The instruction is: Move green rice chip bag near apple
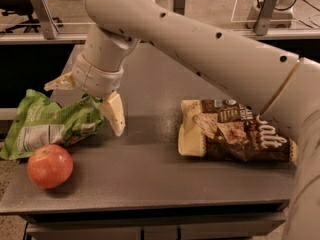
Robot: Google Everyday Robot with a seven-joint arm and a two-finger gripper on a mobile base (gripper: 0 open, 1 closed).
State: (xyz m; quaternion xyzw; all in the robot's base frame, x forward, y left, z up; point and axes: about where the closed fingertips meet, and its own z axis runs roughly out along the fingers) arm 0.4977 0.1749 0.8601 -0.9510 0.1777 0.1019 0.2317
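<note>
The green rice chip bag point(47, 126) lies at the left edge of the grey table point(150, 179), its white label facing up. The red-orange apple point(50, 165) sits just in front of it, touching or almost touching the bag's lower edge. My gripper point(85, 100) hangs over the bag's right end with its two cream fingers point(115, 115) spread wide, one to the left and one to the right. It is open and holds nothing. The bag's right end lies below the gap between them.
A larger brown and cream "Sea Salt" chip bag point(232, 134) lies on the right half of the table. My arm reaches across above it from the right. Behind the table are a rail and chair legs point(42, 14).
</note>
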